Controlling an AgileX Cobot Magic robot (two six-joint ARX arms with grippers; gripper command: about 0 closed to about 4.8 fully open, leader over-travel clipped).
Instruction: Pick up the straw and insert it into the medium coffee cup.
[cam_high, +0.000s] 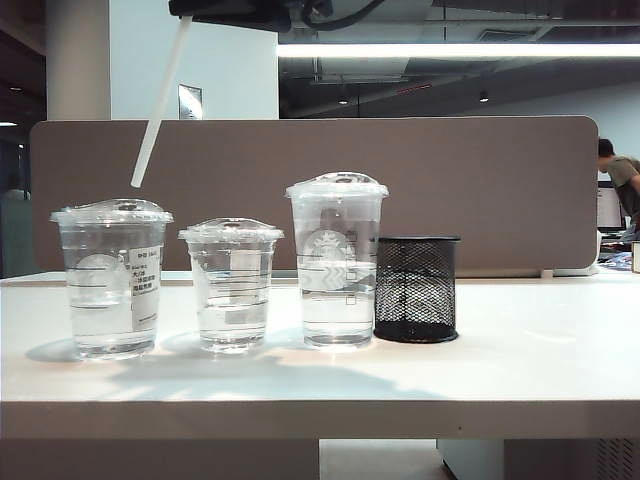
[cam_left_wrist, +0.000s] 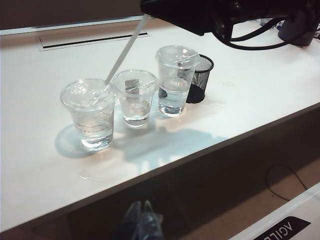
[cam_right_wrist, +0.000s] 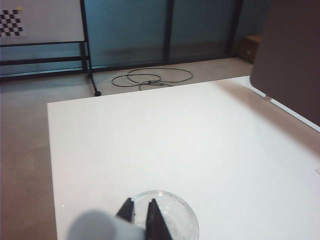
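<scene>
White table (cam_high: 520, 370), smooth top. Standing on it in a row, L to R in ext. view: medium coffee cup (cam_high: 112, 280) w/ sticker, short cup (cam_high: 231, 285), tall cup (cam_high: 337, 262), black mesh holder (cam_high: 416, 289) touching tall cup.

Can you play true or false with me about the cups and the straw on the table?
1. Three clear cups stand in a row. True.
2. The straw is already inside the medium coffee cup. False: its lower end hangs just above the lid.
3. The right gripper holds the straw. True.
4. The black mesh pot stands beside the shortest cup. False: it is next to the tallest cup.
5. The cups are empty. False: each holds clear liquid.
</scene>
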